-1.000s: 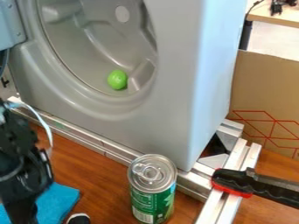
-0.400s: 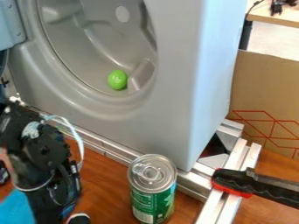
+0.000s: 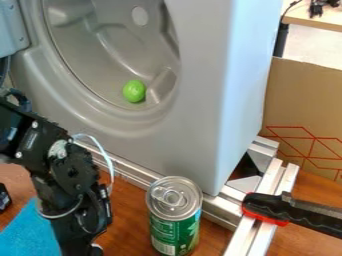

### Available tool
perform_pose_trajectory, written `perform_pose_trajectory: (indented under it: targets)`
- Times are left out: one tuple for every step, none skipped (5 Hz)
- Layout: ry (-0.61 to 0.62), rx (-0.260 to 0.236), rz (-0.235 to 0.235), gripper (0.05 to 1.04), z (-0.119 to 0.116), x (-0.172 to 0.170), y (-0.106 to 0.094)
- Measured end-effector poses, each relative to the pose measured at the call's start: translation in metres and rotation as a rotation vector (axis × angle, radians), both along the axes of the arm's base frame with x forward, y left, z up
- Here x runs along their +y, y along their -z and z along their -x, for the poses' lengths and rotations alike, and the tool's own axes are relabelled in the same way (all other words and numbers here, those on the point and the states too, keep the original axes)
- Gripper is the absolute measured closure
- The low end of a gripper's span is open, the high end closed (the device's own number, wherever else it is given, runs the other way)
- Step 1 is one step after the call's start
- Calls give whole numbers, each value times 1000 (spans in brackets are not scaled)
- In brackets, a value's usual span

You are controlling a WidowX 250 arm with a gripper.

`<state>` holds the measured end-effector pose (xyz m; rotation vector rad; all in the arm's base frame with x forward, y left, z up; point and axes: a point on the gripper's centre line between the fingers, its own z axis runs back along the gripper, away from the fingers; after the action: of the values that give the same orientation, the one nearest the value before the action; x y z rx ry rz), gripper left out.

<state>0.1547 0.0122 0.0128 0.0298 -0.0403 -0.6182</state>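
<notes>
I cannot tell how far my black gripper point(image 3: 81, 242) is open or whether it holds anything. It hangs beside one blue cloth point(image 3: 25, 234), near one cylindrical metal can point(image 3: 174, 215); one round green ball point(image 3: 134, 91) sits in the smooth grey drum point(image 3: 90, 62).

The black robot arm point(image 3: 63, 162) stands to the left of the green can point(image 3: 175, 215), bent at a joint. Its lower part hangs down, slightly slanted, apart from the can.
</notes>
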Motion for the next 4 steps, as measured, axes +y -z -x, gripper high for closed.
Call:
perform_pose_trajectory:
  targets:
    - [-40,5,-24,86,-8,2,8]
    - [-49,-16,-46,86,-16,6,5]
    - [-74,-8,-54,86,-22,13,10]
    - [-82,43,-58,86,-25,15,27]
